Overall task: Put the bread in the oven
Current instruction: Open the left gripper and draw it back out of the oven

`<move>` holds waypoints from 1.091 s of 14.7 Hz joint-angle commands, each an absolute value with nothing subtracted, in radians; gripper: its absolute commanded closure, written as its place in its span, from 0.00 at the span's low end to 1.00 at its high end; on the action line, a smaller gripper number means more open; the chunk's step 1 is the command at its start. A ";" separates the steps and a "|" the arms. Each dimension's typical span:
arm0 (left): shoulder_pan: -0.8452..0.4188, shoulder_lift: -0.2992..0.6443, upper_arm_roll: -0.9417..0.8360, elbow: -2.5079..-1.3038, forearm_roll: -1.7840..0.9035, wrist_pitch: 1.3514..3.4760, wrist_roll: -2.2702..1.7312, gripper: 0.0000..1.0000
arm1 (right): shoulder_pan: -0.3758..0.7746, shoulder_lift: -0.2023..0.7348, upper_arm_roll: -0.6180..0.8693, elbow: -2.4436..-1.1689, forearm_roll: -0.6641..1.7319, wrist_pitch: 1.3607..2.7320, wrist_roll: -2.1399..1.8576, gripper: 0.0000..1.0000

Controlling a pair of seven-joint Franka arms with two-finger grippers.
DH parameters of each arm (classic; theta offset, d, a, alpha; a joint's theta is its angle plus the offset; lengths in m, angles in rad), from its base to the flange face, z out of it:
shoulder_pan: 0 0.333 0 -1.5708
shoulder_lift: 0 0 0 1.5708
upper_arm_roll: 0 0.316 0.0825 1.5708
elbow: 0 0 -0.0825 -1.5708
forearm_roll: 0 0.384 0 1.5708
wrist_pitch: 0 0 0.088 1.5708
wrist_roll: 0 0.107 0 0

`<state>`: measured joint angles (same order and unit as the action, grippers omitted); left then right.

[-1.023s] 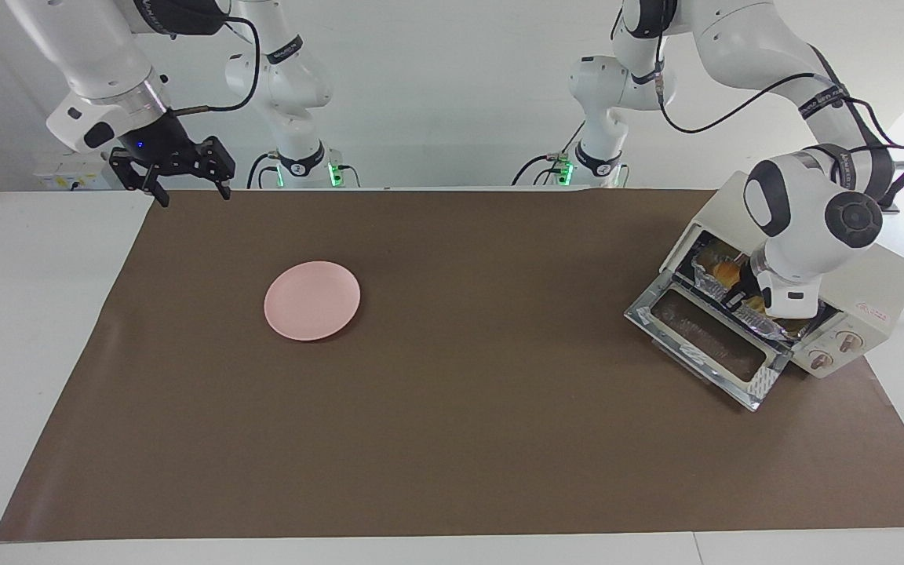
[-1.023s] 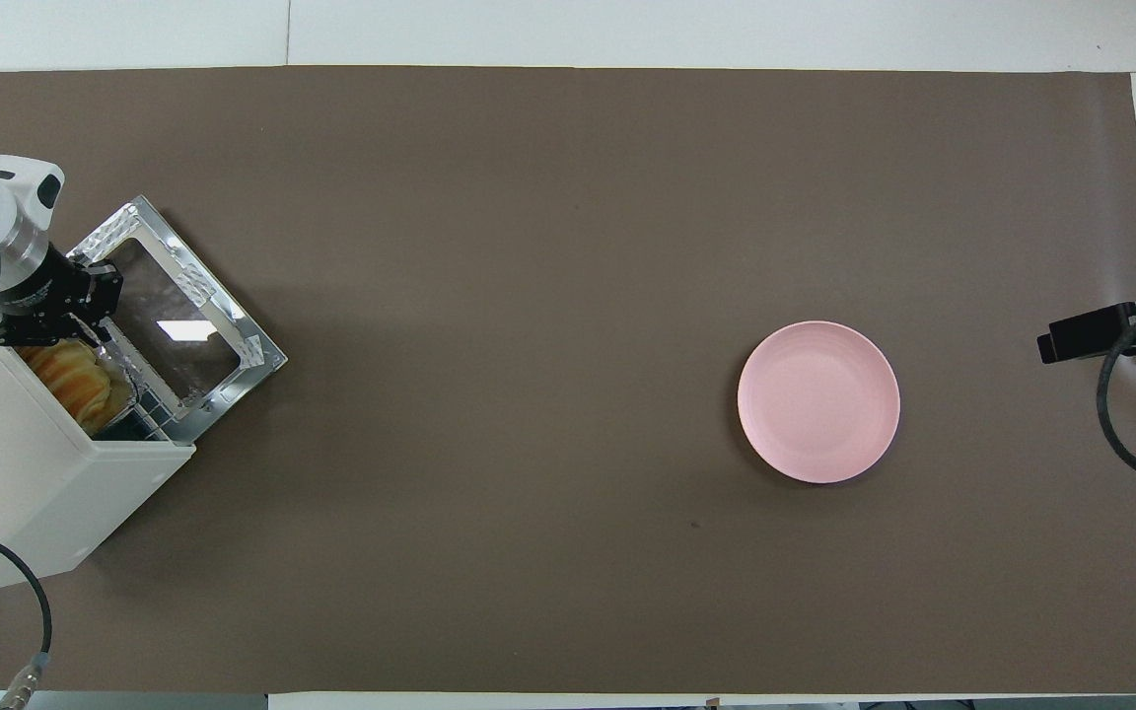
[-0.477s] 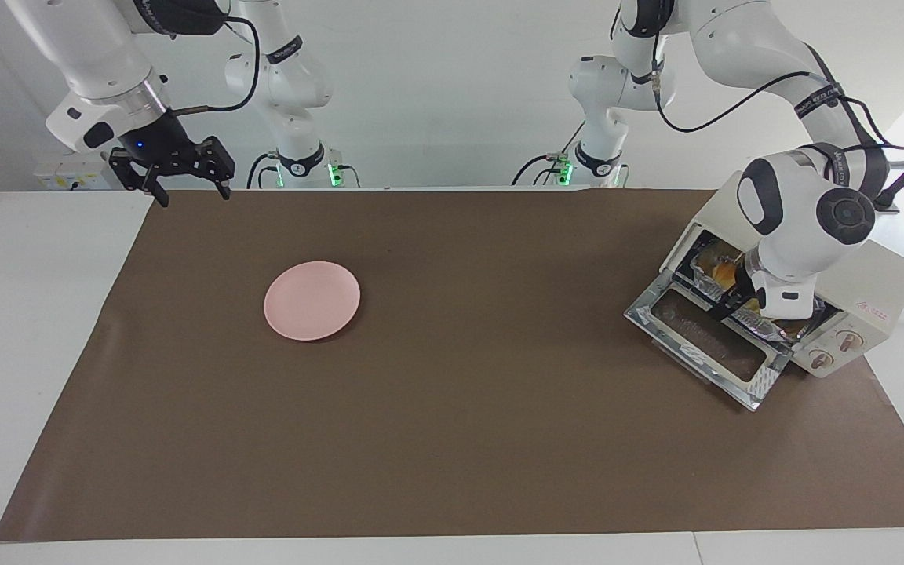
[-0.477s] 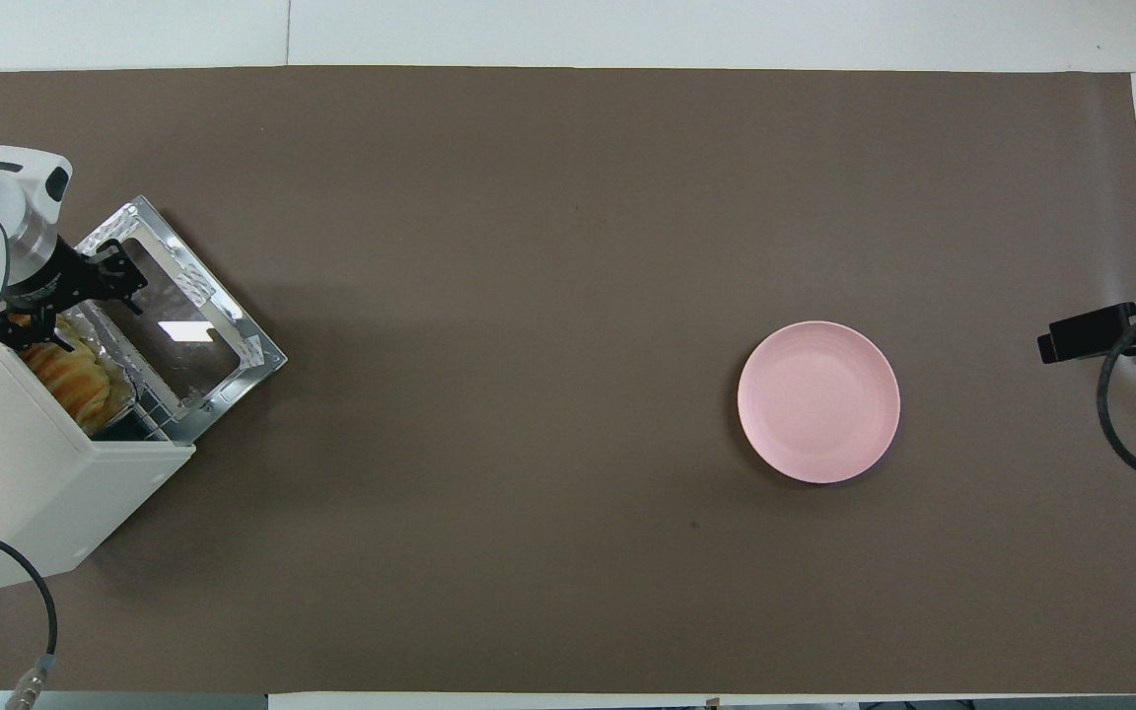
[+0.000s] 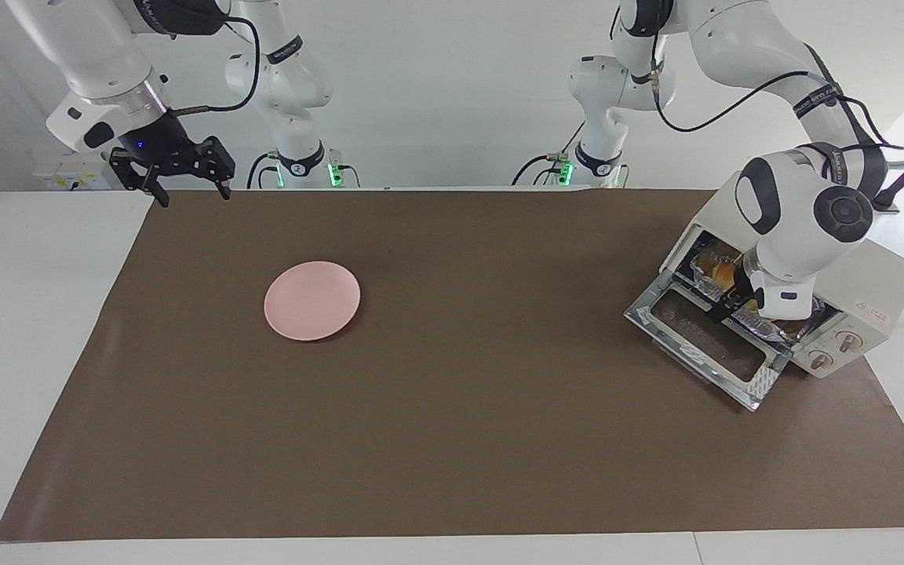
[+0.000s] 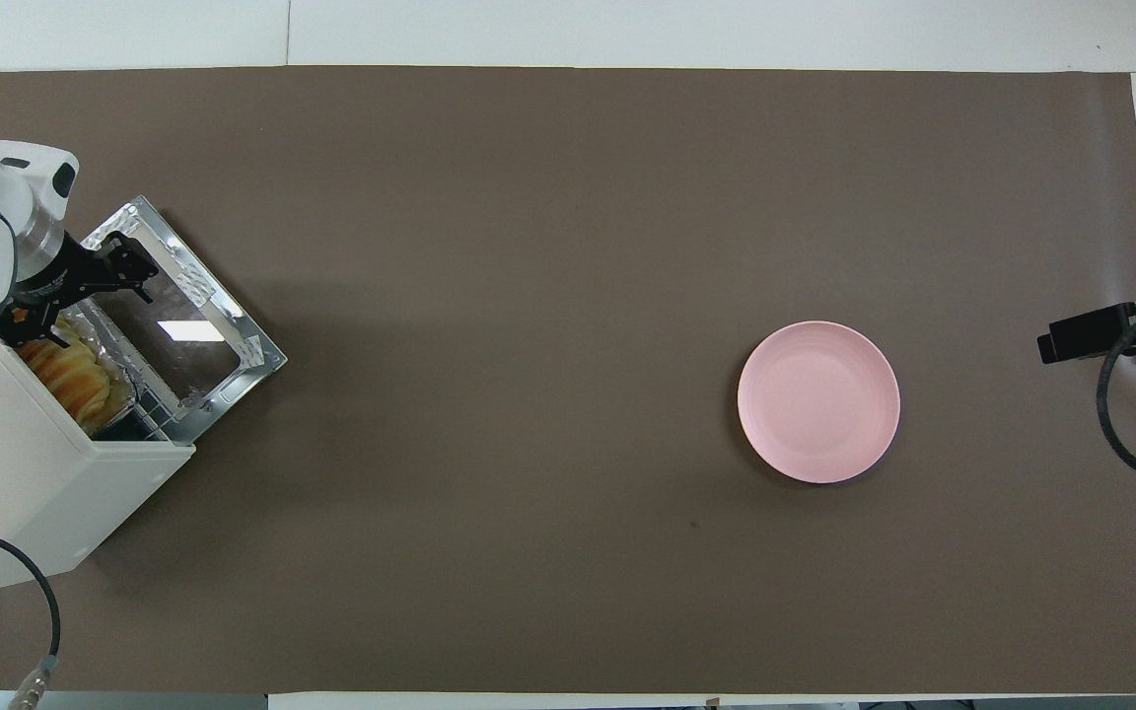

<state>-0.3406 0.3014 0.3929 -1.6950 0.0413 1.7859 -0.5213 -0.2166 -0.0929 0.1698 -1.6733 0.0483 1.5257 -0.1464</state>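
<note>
The bread (image 6: 70,373) lies inside the oven (image 6: 26,493), on a crinkled foil tray (image 6: 119,347) at the mouth of the cavity. The oven sits at the left arm's end of the table, with its glass door (image 6: 178,330) folded down flat onto the brown mat (image 6: 568,247). In the facing view only a small golden bit of the bread (image 5: 723,272) shows past the arm.

The left gripper (image 6: 119,279) is over the hinge edge of the open door, just in front of the cavity. Its fingers look apart and hold nothing, and the bread is not touching them. The placing step reads as done and the current step as backing out of the oven.

The next move likely calls for lifting the gripper clear of the door and tray without snagging the foil. If closing counts as part of the job, the arm then has to get under the door's outer edge and swing it up.

The right gripper (image 5: 181,169) waits with its fingers spread, over the mat's edge at the right arm's end of the table. The pink plate (image 5: 312,300) sits bare on the mat, well apart from the oven.

Hard to make out:
- The left arm's wrist covers much of the oven mouth in the facing view.
- The wire rack and the inner end of the bread are hidden, so how deep the loaf sits is unclear, probably just inside.
- The overhead view cuts off the oven's body and shows only a sliver of the right gripper.
</note>
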 commanded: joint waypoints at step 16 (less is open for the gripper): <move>-0.341 0.102 0.410 -1.623 -0.046 1.715 -0.056 0.00 | -0.225 -0.100 0.176 -1.671 0.034 1.508 -0.164 0.00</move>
